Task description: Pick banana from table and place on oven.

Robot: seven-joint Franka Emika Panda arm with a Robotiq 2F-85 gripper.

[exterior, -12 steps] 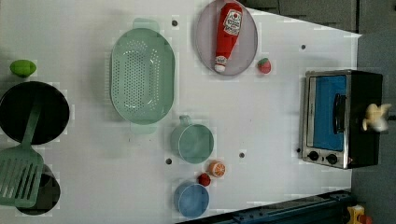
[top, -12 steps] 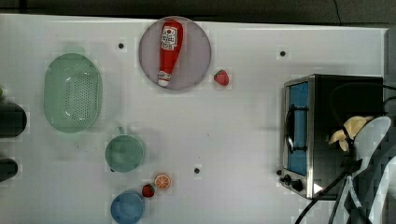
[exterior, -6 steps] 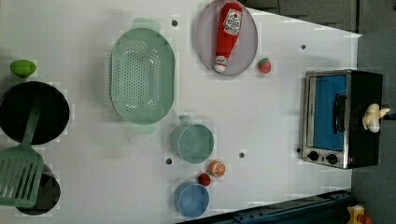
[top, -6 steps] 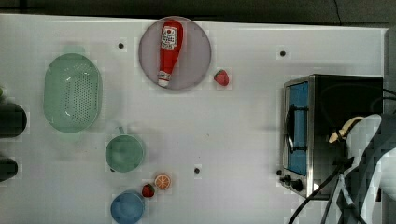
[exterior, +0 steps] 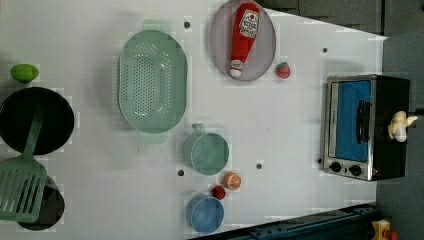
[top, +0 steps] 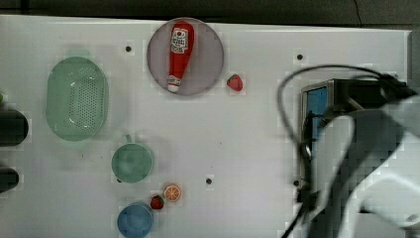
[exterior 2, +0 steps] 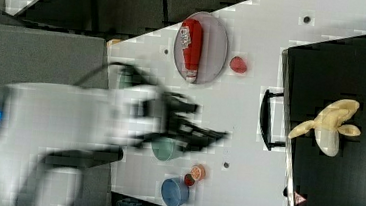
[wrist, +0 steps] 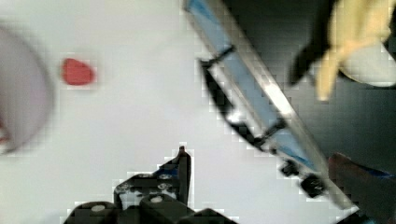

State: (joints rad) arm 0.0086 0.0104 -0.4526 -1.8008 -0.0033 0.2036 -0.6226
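Right view: the banana (exterior 2: 330,127), partly peeled, lies on the black top of the toaster oven (exterior 2: 355,63), touching nothing else, with the arm well apart from it. The blurred tool (exterior 2: 203,130) hangs over the white bench (exterior 2: 255,54), away from the oven's door handle; its fingers stand wide apart. In the left view the banana (exterior: 400,126) sits at the far edge of the oven (exterior: 367,125) top, and the oven stands near one end of the bench (exterior: 100,165).

Nothing lies between the oven and the rest of the things. Near the long bench edge at the left view's top, a grey plate (exterior: 220,40) carries a red ketchup bottle (exterior: 244,35), with a strawberry (exterior: 283,70) just beside the plate. A pale green colander (exterior: 152,81) lies toward the middle, a green cup (exterior: 206,153) near it. Toward the opposite long edge sit an orange slice (exterior: 232,180), a second strawberry (exterior: 218,192) touching or nearly touching it, and a blue bowl (exterior: 205,213). At the far end from the oven are a black pan (exterior: 30,120), a green spatula (exterior: 22,185) and a lime (exterior: 24,72).

The bench is flat, white, with a few small dark holes. Grey floor shows past the oven end.
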